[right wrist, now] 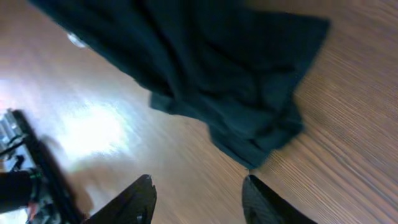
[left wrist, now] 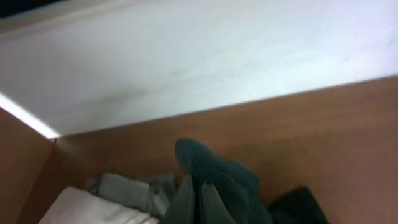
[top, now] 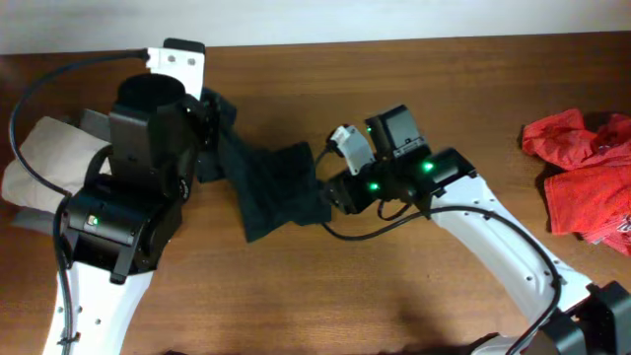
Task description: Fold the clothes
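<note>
1. One table [top: 394, 296], brown wood, under everything.
2. Two arms: the left arm [top: 138, 177] stands over the table's left side, and the right arm [top: 493, 227] reaches in from the lower right.
3. One shirt [top: 276, 187], black. It hangs from the left gripper over the table's middle-left between the two arms, crumpled and unfolded. A narrow band of it runs up toward the left arm and widens into a rumpled part toward the middle. The right wrist view shows soft creases and a bunched lower edge.
4. One red garment [top: 587, 182], crumpled at the table's right edge, well apart from the shirt.
5. One beige garment [top: 49, 158] at the far left, partly under the left arm.
6. One grey garment [top: 94, 120], touching the beige one.
7. Two grippers:
   - The left gripper [left wrist: 199, 202] is clenched, with dark shirt cloth bunched over its fingertips.
   - The right gripper [right wrist: 199, 183] is released, its jaws apart and holding nothing. It hangs above bare wood just beside the shirt's edge.
</note>
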Robot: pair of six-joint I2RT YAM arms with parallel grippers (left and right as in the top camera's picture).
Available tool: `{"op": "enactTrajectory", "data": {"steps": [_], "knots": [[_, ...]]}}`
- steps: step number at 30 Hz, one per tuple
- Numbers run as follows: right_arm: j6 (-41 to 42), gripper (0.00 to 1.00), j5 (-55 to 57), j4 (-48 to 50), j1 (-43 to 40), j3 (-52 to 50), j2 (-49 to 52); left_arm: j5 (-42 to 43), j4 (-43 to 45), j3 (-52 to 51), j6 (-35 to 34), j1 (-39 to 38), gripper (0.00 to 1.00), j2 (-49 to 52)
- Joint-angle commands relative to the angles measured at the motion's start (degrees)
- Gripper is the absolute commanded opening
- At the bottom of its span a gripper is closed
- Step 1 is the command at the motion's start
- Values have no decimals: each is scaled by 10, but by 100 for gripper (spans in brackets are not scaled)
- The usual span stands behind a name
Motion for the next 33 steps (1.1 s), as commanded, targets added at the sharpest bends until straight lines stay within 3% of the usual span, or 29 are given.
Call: {"op": "enactTrajectory", "data": {"steps": [1,11,23,33], "knots": [[9,51,-29,12,43,-2,-2,-6,25,28,-2,0,0,-9],[87,54,130,78,166,-2,-2,-7,42,101,-1,0,0,-9],[148,54,166,166,257,-2,7,-10,42,167,-2,-3,0,-9],[160,55,149,228,285,-2,14,-171,85,171,29,-87,0,0]]}}
